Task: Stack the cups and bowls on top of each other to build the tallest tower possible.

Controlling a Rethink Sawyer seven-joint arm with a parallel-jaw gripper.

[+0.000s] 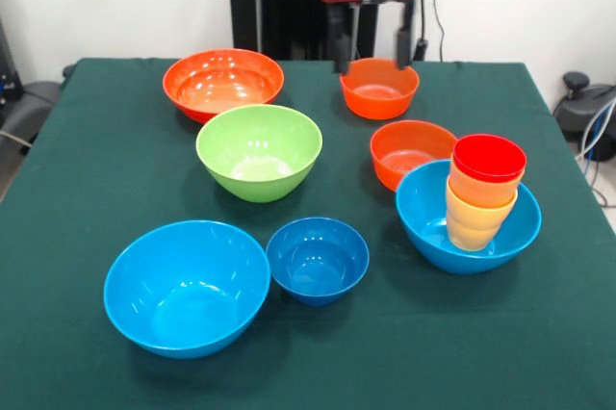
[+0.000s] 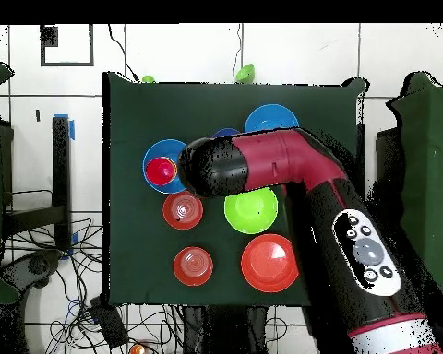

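Open gripper hangs high between the green bowl and the blue bowl with the cups.

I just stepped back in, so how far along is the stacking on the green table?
Started: a light-blue bowl holds a short stack of cups, red on top. In hand: nothing; the open claw hangs empty high over the table. Left: the other light-blue bowl, green bowl, big orange bowl, dark-blue bowl, two small orange bowls.
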